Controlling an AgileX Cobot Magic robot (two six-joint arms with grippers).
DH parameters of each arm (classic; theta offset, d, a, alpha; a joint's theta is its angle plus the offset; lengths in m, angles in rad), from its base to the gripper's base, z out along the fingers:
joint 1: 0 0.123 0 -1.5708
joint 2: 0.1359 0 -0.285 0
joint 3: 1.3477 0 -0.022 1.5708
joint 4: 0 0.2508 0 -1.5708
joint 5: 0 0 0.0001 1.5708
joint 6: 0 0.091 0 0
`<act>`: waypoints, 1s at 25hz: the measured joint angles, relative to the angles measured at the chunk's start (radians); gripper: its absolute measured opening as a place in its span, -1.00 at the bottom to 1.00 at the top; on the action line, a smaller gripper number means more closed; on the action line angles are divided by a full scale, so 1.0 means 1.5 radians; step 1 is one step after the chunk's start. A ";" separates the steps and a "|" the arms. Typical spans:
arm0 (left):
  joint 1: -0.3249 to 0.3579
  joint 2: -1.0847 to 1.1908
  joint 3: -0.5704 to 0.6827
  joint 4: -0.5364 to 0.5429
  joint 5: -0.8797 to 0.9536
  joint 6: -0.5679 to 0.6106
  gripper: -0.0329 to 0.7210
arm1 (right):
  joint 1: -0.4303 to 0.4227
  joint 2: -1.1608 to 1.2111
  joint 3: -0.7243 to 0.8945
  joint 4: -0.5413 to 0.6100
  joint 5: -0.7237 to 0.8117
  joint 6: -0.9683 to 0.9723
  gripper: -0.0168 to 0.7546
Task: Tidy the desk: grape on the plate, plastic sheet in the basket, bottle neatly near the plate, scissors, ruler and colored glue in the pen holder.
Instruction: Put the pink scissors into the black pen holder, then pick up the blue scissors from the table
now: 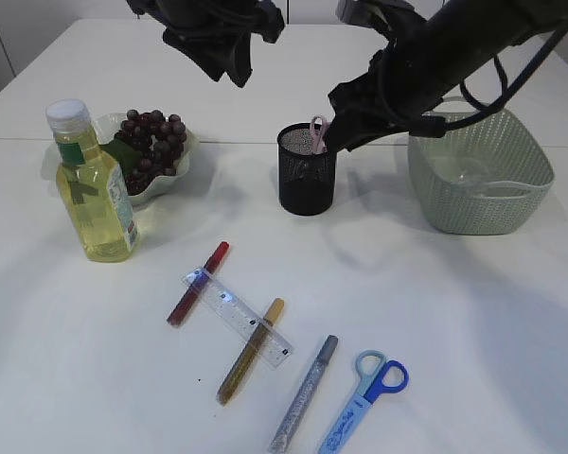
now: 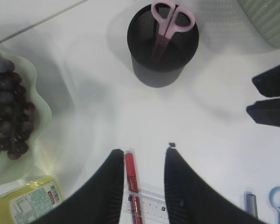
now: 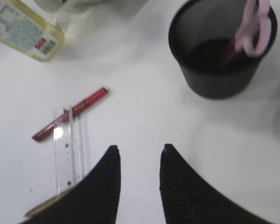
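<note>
Well, working across from the left, the yellow-filled plastic bottle with a white cap (image 1: 92, 184) stands upright just beside the pale green scalloped plate (image 1: 178, 163), and the bunch of dark purple grapes (image 1: 151, 144) already lies on that plate. Those two jobs look done.

Next comes the left gripper (image 2: 142, 161), hanging high over the table with its jaws spread and nothing between them. Straight below it, in the wrist view, lies the red glue pen (image 2: 131, 179), its long axis running roughly in line with the gap between the fingers. So I judge the left arm the nearer one for that pen; it would not need to turn its wrist to grip across the barrel. The pen lies under one end of the clear plastic ruler (image 1: 238, 316), and the amber glue pen (image 1: 250, 351) is tucked under the other end, so lifting either could drag the ruler.

In the middle stands the black mesh pen holder (image 1: 308, 170) with pink-handled scissors (image 2: 167, 22) already leaning inside. The right gripper (image 3: 139, 161) hovers beside it, jaws apart and empty, looking down at the holder, the red glue pen and the ruler.

Further right on the near side lie the silver glitter glue pen (image 1: 304, 395) and the blue-handled scissors (image 1: 365, 399), both slanted the same way, apart from each other and with open room around them.

Far right sits the grey-green woven basket (image 1: 478, 203), something clear showing inside it.
</note>
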 joint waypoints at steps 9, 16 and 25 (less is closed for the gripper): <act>0.000 -0.069 0.000 -0.025 0.002 0.000 -0.31 | 0.000 -0.009 -0.065 -0.240 0.213 0.281 -0.13; 0.000 -0.145 0.000 -0.048 0.009 0.000 -0.27 | 0.000 -0.010 -0.073 -0.324 0.225 0.421 0.35; 0.000 -0.270 0.069 -0.058 0.010 0.000 -0.27 | 0.000 -0.033 -0.072 -0.310 0.228 0.497 0.37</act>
